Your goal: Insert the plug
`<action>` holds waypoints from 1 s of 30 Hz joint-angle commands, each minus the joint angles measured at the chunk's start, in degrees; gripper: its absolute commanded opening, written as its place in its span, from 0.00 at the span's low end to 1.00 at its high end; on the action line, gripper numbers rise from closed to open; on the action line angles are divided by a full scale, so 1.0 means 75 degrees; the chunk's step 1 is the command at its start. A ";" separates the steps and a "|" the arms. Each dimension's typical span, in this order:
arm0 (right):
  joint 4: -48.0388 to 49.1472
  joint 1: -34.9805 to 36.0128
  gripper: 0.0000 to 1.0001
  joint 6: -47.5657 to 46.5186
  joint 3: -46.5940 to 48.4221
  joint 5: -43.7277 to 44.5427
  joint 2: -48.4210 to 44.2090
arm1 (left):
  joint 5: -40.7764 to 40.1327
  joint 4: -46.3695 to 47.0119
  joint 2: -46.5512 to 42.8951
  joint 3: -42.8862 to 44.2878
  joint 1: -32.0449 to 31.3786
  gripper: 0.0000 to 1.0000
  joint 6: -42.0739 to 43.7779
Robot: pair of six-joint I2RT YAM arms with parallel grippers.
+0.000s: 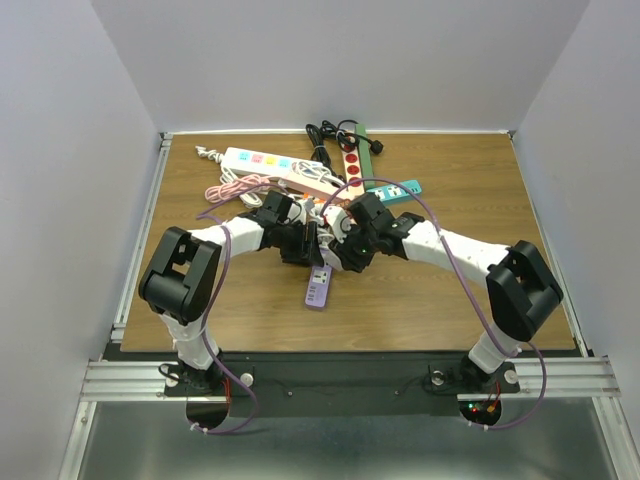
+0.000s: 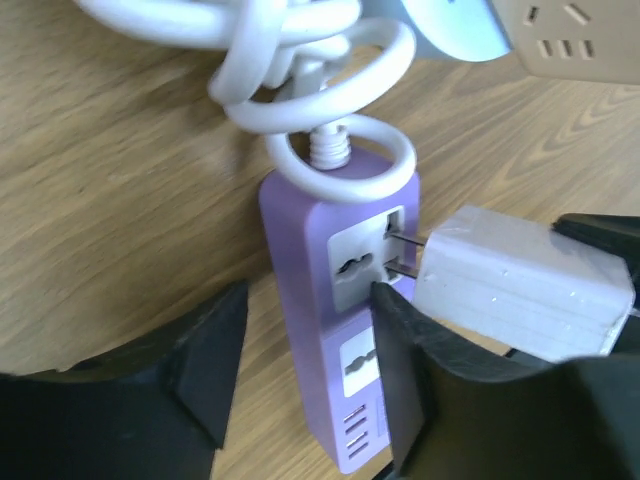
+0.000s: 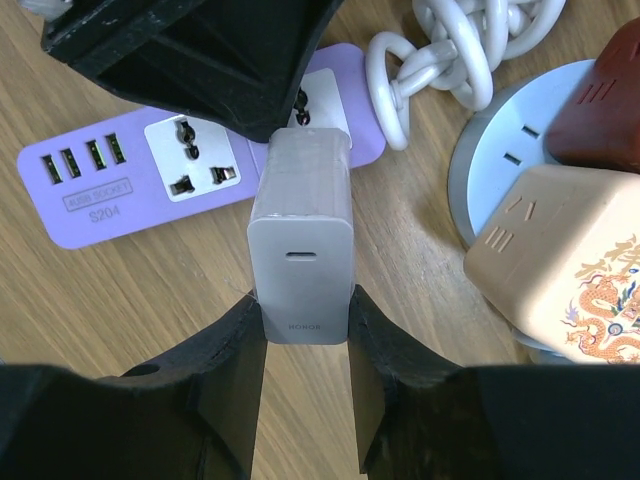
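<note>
The right gripper (image 3: 300, 325) is nearer, and its jaws clamp the white charger (image 3: 300, 250). The charger's two prong tips sit in a socket of the purple power strip (image 2: 300, 290) at the centre of the bench (image 1: 450, 290), and we see bare metal between the charger body and the strip's face. We judge the push runs along the prongs, across the strip's near-far length. The left gripper (image 2: 305, 305) straddles the strip with its jaws partly open. Both arms bend inward over it.
</note>
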 commanded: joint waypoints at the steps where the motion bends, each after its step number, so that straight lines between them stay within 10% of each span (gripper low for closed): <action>1: -0.0515 0.0040 0.01 0.0006 0.0326 0.0492 0.0212 | -0.1053 -0.0487 0.0421 -0.0126 0.0030 0.53 0.0724; 15: -0.0515 0.0040 0.01 -0.0392 0.1052 0.0644 0.0481 | -0.0550 0.0005 0.0257 -0.0255 -0.0157 0.34 0.0736; 30: -0.0632 0.0040 0.01 -0.0626 0.1416 0.0843 0.0341 | -0.0491 -0.0054 0.0257 -0.0056 -0.0216 0.39 0.1017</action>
